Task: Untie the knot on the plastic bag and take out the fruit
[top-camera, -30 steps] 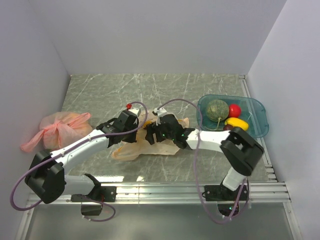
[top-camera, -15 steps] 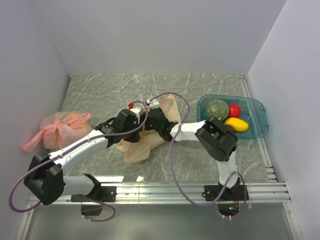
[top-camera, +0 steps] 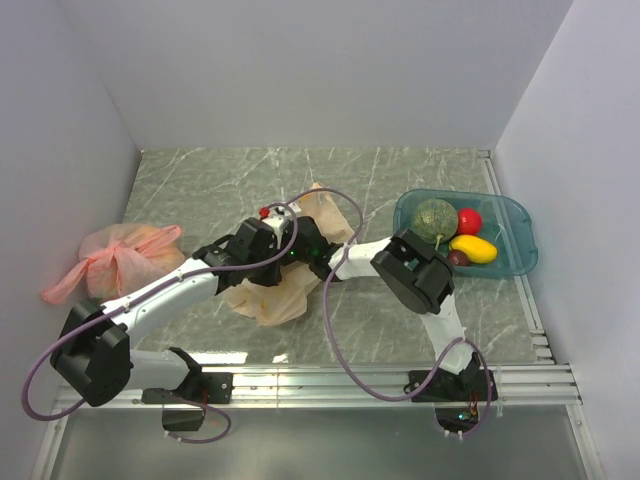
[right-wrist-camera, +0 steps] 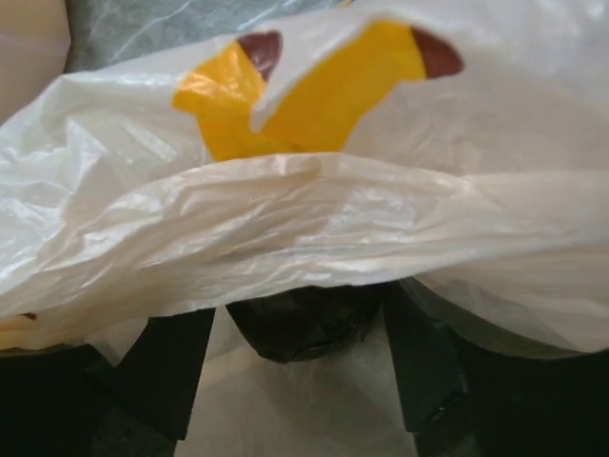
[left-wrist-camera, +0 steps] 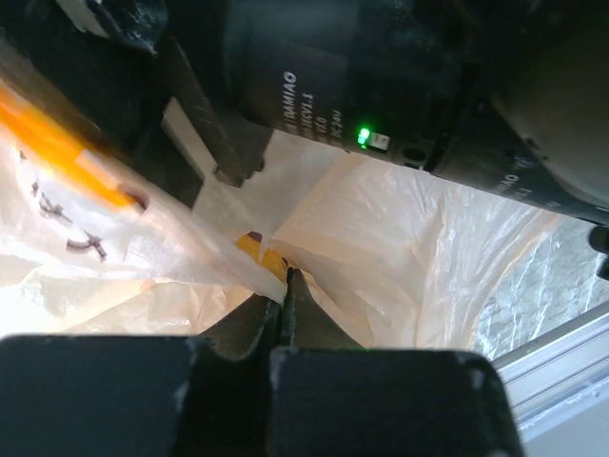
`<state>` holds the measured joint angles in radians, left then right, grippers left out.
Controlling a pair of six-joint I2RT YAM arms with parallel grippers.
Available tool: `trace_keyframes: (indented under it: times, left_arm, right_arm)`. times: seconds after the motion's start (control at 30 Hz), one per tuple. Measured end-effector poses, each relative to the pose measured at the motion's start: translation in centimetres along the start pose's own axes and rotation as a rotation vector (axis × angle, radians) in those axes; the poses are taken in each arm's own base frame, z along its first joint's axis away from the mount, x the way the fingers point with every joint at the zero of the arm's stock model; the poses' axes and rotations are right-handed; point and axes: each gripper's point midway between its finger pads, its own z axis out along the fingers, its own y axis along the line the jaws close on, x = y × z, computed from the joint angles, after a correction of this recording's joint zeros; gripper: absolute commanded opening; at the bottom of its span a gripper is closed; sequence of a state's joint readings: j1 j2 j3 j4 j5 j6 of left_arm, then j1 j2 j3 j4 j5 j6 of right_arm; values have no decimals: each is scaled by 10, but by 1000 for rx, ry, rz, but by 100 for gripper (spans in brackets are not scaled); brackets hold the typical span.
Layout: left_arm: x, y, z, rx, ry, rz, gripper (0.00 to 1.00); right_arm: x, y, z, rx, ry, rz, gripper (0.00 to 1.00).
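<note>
Plastic bag [top-camera: 268,300] lies crumpled in the middle of the surface [top-camera: 200,190], between the two arms. It looks thin, soft and very light. It may slip or rip, so a bunched edge is the best place to pinch. Its long way runs from near left to far right. The left hand [left-wrist-camera: 284,286] is squeezed shut on a fold of it. The right hand [right-wrist-camera: 297,367] has its fingers apart, with the bag draped over them. The melon [top-camera: 435,218] sits in the blue-green tray [top-camera: 515,215].
</note>
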<state>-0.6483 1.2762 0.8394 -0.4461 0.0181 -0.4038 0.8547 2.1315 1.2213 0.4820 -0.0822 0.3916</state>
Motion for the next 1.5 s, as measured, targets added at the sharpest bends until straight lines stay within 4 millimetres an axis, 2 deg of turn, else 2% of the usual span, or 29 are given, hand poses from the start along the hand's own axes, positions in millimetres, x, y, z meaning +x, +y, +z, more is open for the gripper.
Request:
trace_keyframes:
  times: [0.07, 0.1, 0.17, 0.2, 0.3, 0.4, 0.47, 0.8, 0.97, 1.03, 1.1, 1.13, 1.2, 1.27, 1.37, 1.5]
  left_arm:
    - [0, 0, 0, 0, 2, 0, 1]
    - [0, 0, 0, -1, 2, -1, 1]
    - [0, 1, 1, -6, 1, -1, 1]
    - [0, 1, 1, -7, 1, -1, 1]
    - [0, 5, 1, -28, -3, -3, 1]
    - [0, 10, 1, -57, -6, -4, 1]
    - [-1, 14, 1, -75, -9, -8, 1]
    - [-3, 27, 0, -117, -15, -32, 1]
    - [-2, 28, 1, -121, -10, -34, 1]
    - [-2, 28, 2, -122, -7, -34, 1]
    - [-1, 28, 2, -122, -6, -34, 0]
    - [-1, 28, 2, -122, -6, -34, 1]
    - [-1, 28, 2, -122, -6, -34, 0]
    - [-1, 28, 2, -122, -6, -34, 0]
    - [-1, 28, 1, -122, -6, -34, 0]
    - [-2, 28, 1, -120, -9, -34, 1]
  right_arm:
    - [0, 0, 2, -2, -6, 8, 47]
    - [0, 0, 2, 0, -7, 13, 34]
    - [0, 0, 2, 0, -10, 19, 24]
    - [-1, -1, 2, 3, -15, 25, 14]
    - [3, -4, -8, 8, -14, 23, 5]
    - [8, -7, -29, 19, 3, 10, 2]
    - [4, -7, -46, 21, -2, 1, 1]
    - [-37, 10, -131, -16, -102, -70, 0]
    - [-74, 20, -177, -22, -192, -103, 0]
    - [-95, 17, -197, 0, -247, -108, 0]
    - [-116, 0, -219, 68, -300, -95, 0]
    - [-127, -15, -231, 119, -329, -80, 0]
    - [-145, -51, -254, 245, -383, -40, 0]
    - [-159, -101, -283, 420, -435, 29, 0]
    - [-161, -174, -328, 669, -487, 162, 0]
    - [-144, -254, -391, 954, -557, 365, 0]
